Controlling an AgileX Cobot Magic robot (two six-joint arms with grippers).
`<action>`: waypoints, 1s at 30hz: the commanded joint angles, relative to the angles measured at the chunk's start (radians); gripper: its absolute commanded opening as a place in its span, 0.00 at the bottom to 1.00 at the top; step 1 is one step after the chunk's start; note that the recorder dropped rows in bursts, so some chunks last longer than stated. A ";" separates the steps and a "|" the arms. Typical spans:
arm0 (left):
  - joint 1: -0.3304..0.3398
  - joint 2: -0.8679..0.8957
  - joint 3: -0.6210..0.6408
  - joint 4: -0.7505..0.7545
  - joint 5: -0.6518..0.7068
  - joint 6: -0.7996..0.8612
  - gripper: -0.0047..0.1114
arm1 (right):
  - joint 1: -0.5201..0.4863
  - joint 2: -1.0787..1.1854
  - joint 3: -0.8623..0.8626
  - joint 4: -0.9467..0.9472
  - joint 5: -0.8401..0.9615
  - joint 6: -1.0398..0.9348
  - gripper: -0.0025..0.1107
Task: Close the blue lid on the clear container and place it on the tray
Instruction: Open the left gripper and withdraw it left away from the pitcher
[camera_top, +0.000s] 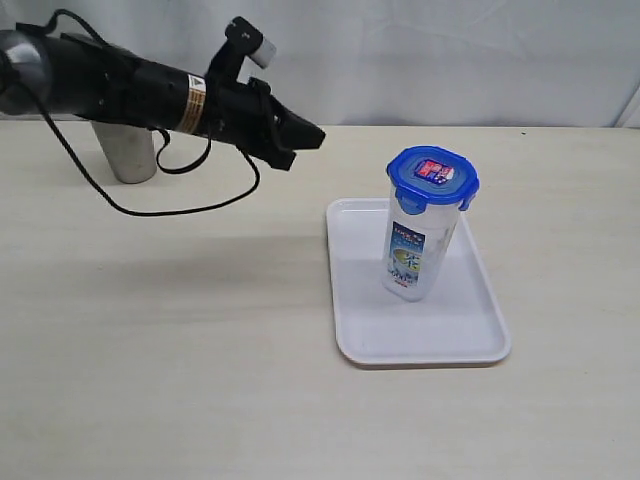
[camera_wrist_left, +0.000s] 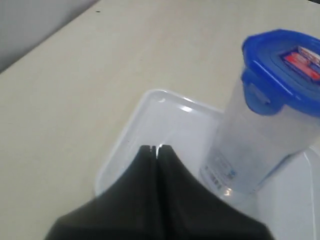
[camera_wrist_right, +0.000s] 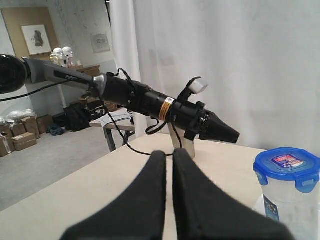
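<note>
My left claw (camera_top: 308, 135) is clenched on nothing, jaws pressed together, hanging above the surface (camera_top: 200, 330), apart from the container (camera_top: 412, 255); my right claw (camera_wrist_right: 169, 156) is likewise clenched and empty; the container stands upright near the middle of the tray (camera_top: 365, 335), lid (camera_top: 433, 176) seated on top; a cup (camera_top: 128, 155) sits behind my left arm.

Tall clear plastic container (camera_top: 418, 250) stood on flat white rectangular plastic tray (camera_top: 420, 342). Round blue plastic lid (camera_top: 433, 176) seated on container. Grey metal cup (camera_top: 128, 158) set well left of tray, farther back.
</note>
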 joint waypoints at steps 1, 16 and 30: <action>0.002 -0.120 0.074 -0.003 0.199 -0.053 0.04 | -0.003 -0.002 0.004 0.009 -0.011 0.003 0.06; 0.002 -0.569 0.466 -0.350 0.364 0.189 0.04 | -0.003 -0.002 0.004 0.009 -0.009 0.092 0.06; 0.002 -1.286 0.970 -0.612 0.349 0.401 0.04 | -0.003 -0.002 0.004 0.009 -0.007 0.092 0.06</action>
